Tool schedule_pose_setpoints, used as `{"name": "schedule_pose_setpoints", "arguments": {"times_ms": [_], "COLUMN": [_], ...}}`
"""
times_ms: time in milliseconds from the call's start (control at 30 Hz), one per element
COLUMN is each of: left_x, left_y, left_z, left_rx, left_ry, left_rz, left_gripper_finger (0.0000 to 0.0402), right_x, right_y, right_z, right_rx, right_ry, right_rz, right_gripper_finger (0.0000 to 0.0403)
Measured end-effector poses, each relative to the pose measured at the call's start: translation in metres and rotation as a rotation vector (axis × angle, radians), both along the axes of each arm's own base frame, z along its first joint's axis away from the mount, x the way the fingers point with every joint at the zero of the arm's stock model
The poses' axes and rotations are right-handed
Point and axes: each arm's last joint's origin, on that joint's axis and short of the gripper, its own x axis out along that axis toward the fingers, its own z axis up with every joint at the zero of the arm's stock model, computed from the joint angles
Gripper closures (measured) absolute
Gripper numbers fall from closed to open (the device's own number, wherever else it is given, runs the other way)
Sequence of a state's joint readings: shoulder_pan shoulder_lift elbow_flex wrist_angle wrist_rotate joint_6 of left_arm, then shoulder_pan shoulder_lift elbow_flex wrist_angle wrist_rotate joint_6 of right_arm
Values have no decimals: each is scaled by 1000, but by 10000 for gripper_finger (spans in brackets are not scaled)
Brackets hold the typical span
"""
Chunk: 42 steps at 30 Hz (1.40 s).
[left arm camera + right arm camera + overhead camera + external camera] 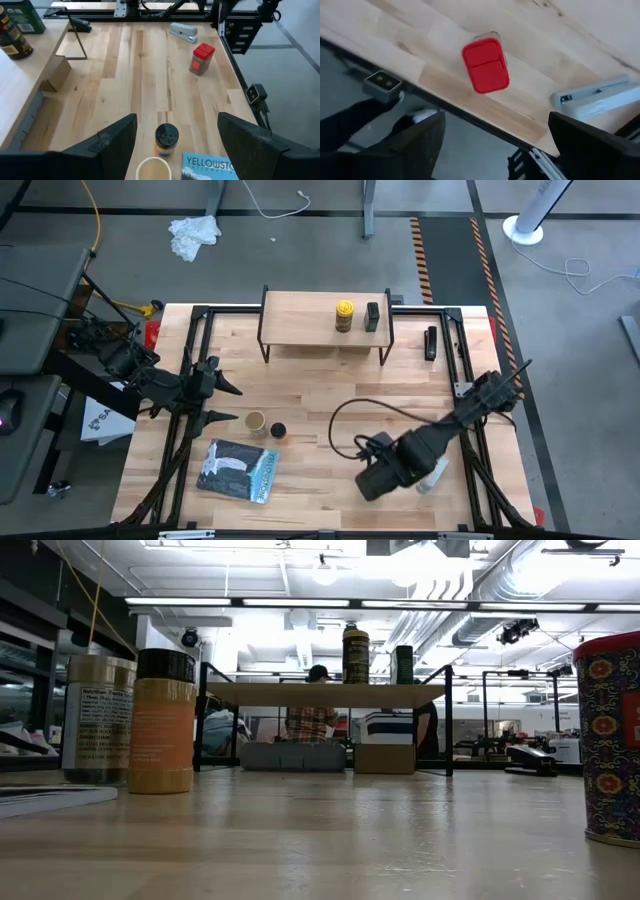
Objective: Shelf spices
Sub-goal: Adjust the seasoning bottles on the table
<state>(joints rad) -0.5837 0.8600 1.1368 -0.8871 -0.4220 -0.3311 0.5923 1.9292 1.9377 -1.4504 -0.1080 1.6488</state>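
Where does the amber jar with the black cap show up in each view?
High view: amber jar left of the table's middle, touching or nearly touching the tan cylinder.
Low view: far left, close to the camera, just right of the tan cylinder.
Left wrist view: centred and close in, black cap seen from above.
Right wrist view: not in it.
Shared landmark: the tan cylinder beside it.

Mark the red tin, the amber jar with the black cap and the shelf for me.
red tin (485,65), right wrist view, on its red lid.
amber jar (166,136), left wrist view, on its black cap.
shelf (300,315), high view, on bare plank top.
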Motion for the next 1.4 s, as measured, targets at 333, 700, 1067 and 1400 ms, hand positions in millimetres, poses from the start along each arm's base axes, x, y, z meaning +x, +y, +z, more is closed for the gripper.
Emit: {"name": "schedule_pose_setpoints", "arguments": {"times_ms": [333,700,1067,1400], "left_x": [4,35,64,62], "left_y": [0,-28,-50,-34], "left_z": [-1,-37,-69,-74], "left_rx": [-60,8,69,-64], "left_ry": [-10,308,506,679], "left_rz": [130,-50,-157,-74], "left_gripper_finger": [129,129,129,129], "right_x": [0,-16,-19,-14], "right_y": [32,50,54,53], "right_z": [-44,-49,-49,-48], "right_rx": [-43,-97,-107,-152], "right_ry": [-96,-128,-140,-219], "right_rz": [2,74,76,55], "right_gripper_finger": [54,54,54,54]}}
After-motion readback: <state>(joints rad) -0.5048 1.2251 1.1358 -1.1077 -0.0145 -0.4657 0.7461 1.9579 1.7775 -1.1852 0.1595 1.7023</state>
